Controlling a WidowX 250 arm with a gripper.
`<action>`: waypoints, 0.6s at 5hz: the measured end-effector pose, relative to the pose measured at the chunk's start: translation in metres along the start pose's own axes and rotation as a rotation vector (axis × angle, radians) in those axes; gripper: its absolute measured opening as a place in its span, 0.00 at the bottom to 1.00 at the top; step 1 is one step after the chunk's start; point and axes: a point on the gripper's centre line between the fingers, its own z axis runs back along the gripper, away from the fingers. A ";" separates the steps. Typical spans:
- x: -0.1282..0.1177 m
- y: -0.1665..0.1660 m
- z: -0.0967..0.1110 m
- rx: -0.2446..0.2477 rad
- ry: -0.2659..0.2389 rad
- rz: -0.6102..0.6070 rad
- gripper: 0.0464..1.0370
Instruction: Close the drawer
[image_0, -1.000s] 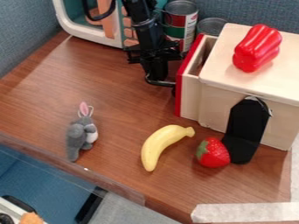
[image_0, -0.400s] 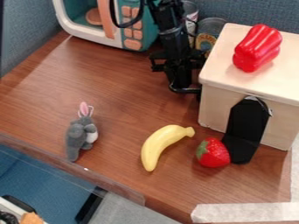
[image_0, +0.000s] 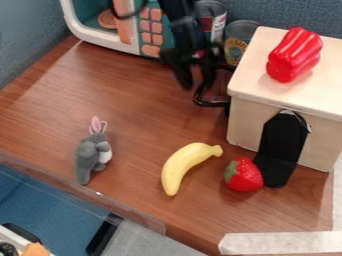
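My gripper (image_0: 198, 86) hangs left of the wooden box (image_0: 250, 122), just above and left of the drawer's black handle (image_0: 211, 104). Its two fingers stand apart with nothing held between them, so it is open. The drawer sits inside the box, and only its curved handle sticks out from the box's left side; the red front is out of sight.
A red pepper (image_0: 294, 54) lies on the box, with cans (image_0: 238, 42) behind and a toy microwave (image_0: 150, 35) at the back left. In front are a banana (image_0: 182, 165), a strawberry (image_0: 244, 174), a black holder (image_0: 279, 150) and a grey rabbit (image_0: 92, 155).
The drawer slid right into the box, its red front and open top passing from sight. My gripper moved right with it, then drew slightly up and left, its fingers now spread.
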 end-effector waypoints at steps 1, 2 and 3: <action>-0.002 -0.003 0.028 0.008 -0.042 -0.028 0.94; -0.013 0.000 0.055 0.093 -0.072 -0.058 0.97; -0.020 0.000 0.061 0.105 -0.060 -0.078 0.96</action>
